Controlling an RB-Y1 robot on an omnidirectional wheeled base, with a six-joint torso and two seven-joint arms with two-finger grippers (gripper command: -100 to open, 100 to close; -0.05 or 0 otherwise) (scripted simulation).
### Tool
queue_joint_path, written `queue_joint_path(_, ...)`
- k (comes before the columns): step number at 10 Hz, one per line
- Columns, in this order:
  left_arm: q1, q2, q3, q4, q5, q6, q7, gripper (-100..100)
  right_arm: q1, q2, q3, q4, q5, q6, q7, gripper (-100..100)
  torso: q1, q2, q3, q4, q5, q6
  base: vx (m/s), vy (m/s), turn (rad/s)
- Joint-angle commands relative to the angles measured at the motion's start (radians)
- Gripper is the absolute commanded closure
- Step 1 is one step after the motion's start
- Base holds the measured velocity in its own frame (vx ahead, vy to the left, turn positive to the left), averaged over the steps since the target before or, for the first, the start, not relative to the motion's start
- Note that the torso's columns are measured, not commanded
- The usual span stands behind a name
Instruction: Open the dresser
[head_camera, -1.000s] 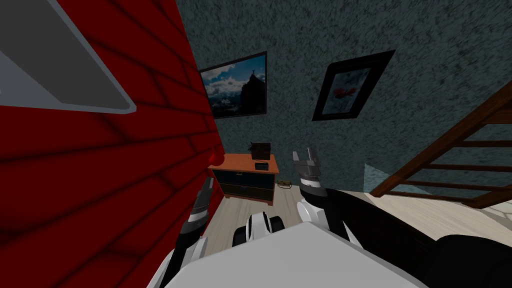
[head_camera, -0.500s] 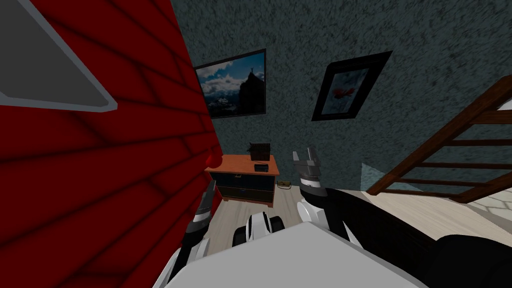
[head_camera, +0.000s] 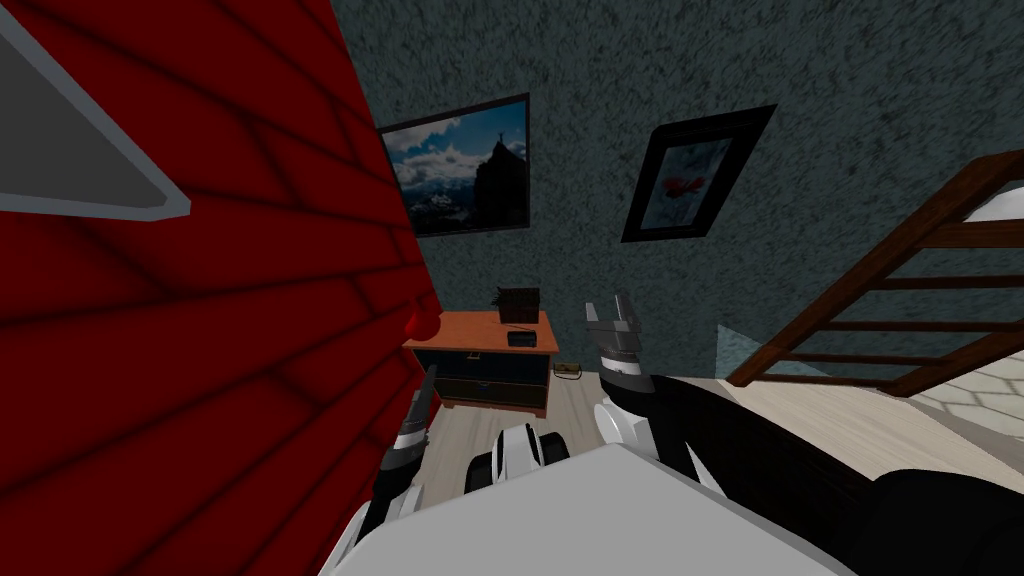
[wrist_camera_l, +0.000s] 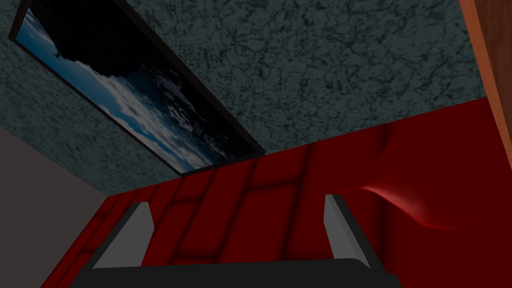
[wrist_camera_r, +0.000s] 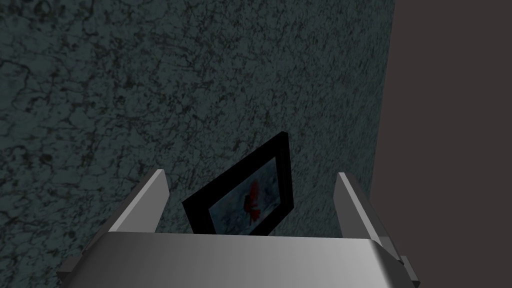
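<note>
Showing dresser (head_camera: 495, 365) small, distant; drawer handles (head_camera: 478, 354) barely discernible.

Head camera: turned with my own move; the whole scene sits a little further left than one second ago.
Grey ledge (head_camera: 90, 180): slid toward the left edge, with less of it in frame.
Red wall (head_camera: 200, 300): its far edge has drawn back leftward.
Dresser (head_camera: 485, 360): more of the left end of its top is clear of the red wall.
Red rounded bulge (head_camera: 422, 323): shows fuller.
Left end effector (head_camera: 430, 378): its forearm has shifted inward and stands steeper.
</note>
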Motion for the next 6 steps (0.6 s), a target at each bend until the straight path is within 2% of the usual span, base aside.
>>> queue_joint_path(1,-0.016,-0.003,-0.005,0.070,-0.005,-0.021,-0.015,-100,0.000,0.000,0.000,0.000,0.000,0.000,0.000,0,0.000,-0.001,-0.001,0.000,0.000,0.000,0.061,0.009,-0.027)
queue_joint_path(2,-0.028,-0.006,-0.008,0.109,-0.009,-0.039,-0.026,-100,0.000,0.000,0.000,0.000,0.000,0.000,0.000,0,-0.001,0.000,0.000,0.000,0.000,0.000,0.055,0.003,-0.041)
queue_joint_path(5,-0.041,-0.009,-0.011,0.168,-0.013,-0.057,-0.036,-100,0.000,0.000,0.000,0.000,0.000,0.000,0.000,0,0.000,0.001,0.001,0.000,0.000,0.000,0.032,0.006,-0.036)
queue_joint_path(6,-0.053,-0.013,-0.014,0.210,-0.016,-0.074,-0.046,-100,0.000,0.000,0.000,0.000,0.000,0.000,0.000,0,0.000,0.001,0.001,0.000,0.000,0.000,0.038,0.008,-0.053)
